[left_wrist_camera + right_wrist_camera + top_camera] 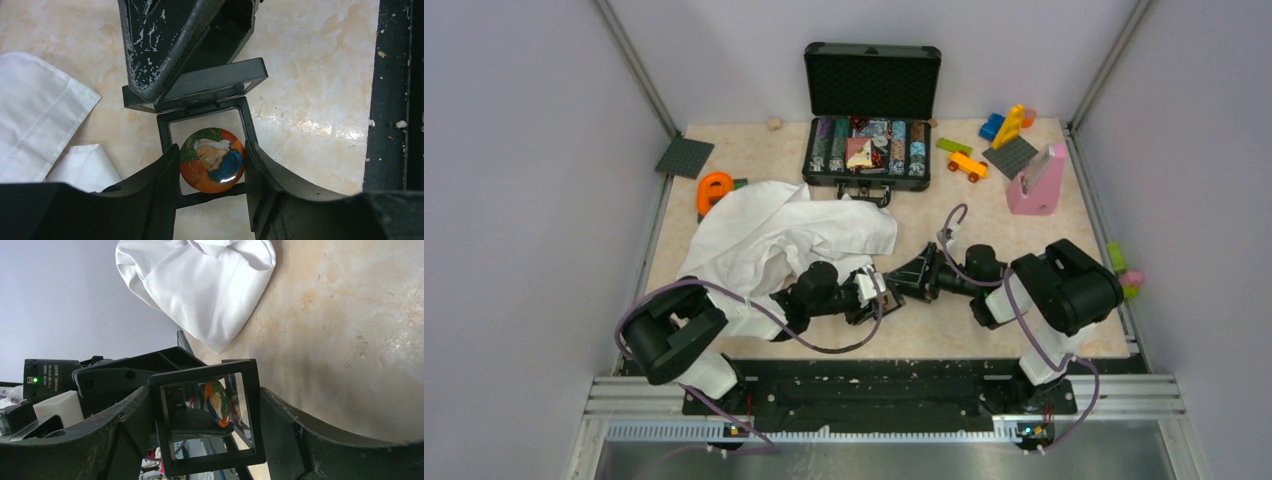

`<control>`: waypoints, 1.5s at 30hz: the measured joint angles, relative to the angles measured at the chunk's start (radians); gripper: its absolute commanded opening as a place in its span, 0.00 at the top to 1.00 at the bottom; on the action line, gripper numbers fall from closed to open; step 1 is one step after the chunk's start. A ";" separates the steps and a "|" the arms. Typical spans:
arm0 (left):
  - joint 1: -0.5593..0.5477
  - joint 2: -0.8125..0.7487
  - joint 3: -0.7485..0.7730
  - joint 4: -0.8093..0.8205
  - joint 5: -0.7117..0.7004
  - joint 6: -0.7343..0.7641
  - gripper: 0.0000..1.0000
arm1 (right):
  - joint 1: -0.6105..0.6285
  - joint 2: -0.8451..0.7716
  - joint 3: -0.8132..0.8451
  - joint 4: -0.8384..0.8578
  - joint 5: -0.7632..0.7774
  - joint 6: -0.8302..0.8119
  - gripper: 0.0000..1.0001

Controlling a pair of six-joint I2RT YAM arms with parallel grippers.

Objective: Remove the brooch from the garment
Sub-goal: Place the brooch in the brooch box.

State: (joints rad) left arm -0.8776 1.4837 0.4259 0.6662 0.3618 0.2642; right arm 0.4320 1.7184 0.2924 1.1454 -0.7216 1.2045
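Grey walls close round the beige marbled tabletop (pixel 984 225) I am working over. On the overhead view a crumpled white cloth shirt (pixel 774 235) lies left of centre, an open black hard case (pixel 871 80) stands at the top middle, and bright plastic blocks (pixel 1009 125) sit in the upper right. Both arms meet at the middle of that frame, just right of the shirt's lower edge.

From my left wrist camera I see the round orange, green and blue brooch (pixel 212 161) lying on the clear film of a black square frame (pixel 200 109). It is low in the centre of the picture and off the shirt, which shows at the left edge. My left gripper (pixel 212 147) has its two fingers pressed against the brooch's left and right sides, gripping it.

My right gripper (pixel 205 392) clamps a second black square frame (pixel 200 374) between its fingers. That frame joins the first along one edge and is tilted up from it. Through its clear film I see the brooch nearly edge-on.
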 measured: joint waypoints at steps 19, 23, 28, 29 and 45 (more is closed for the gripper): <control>-0.002 0.054 0.039 -0.003 -0.016 0.024 0.62 | 0.012 0.113 -0.005 0.167 -0.011 0.058 0.64; -0.002 0.063 0.048 -0.007 -0.016 0.026 0.61 | 0.013 0.114 -0.005 0.172 -0.010 0.061 0.64; -0.002 0.064 0.054 -0.020 -0.018 0.027 0.61 | 0.013 0.115 -0.005 0.172 -0.010 0.061 0.64; -0.002 0.064 0.056 -0.023 -0.019 0.027 0.61 | 0.013 0.115 -0.005 0.172 -0.009 0.061 0.64; -0.006 0.063 0.061 -0.045 -0.034 0.028 0.61 | 0.013 0.116 -0.005 0.162 -0.006 0.055 0.64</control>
State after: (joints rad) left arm -0.8837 1.5467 0.4866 0.6212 0.3279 0.2920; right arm 0.4450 1.8339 0.2878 1.3075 -0.7277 1.2594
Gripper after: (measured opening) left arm 0.498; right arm 0.712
